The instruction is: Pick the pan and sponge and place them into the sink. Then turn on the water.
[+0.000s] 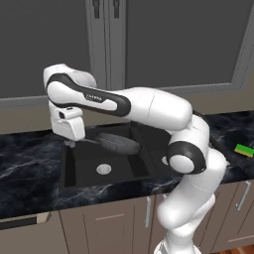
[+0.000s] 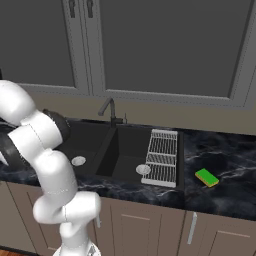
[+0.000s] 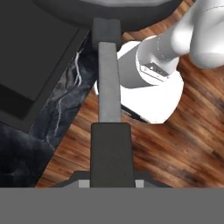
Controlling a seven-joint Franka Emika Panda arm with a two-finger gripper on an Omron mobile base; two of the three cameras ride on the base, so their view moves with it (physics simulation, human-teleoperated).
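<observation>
The arm is reaching out over the left part of the black sink (image 1: 82, 163), and its gripper (image 1: 72, 144) is hanging just above the sink's left rim, closed on the long handle of the pan (image 1: 119, 143). In the left base view the pan is being held tilted above the left basin, its round grey bowl facing partly toward the camera and sitting over that basin, clear of the basin floor, where a round silver drain (image 1: 103, 169) is showing below it. In the hand view the handle is running straight up from between the jaws, dark at the grasped end, grey along the middle, and meeting the dark underside of the pan (image 3: 109, 11) at the top edge; the marbled countertop (image 3: 70, 96) and the wooden floor are lying beyond it. The sponge (image 2: 206, 177), green with a yellow layer, is lying flat on the dark marbled countertop (image 2: 225, 190) to the right of the sink (image 2: 122, 150), near the counter's front edge and well apart from the pan. In the right base view a white wire dish rack (image 2: 162, 156) is resting over the right side of the right basin, between the sponge and the dark curved faucet (image 2: 109, 111), which is standing at the sink's back rim.
</observation>
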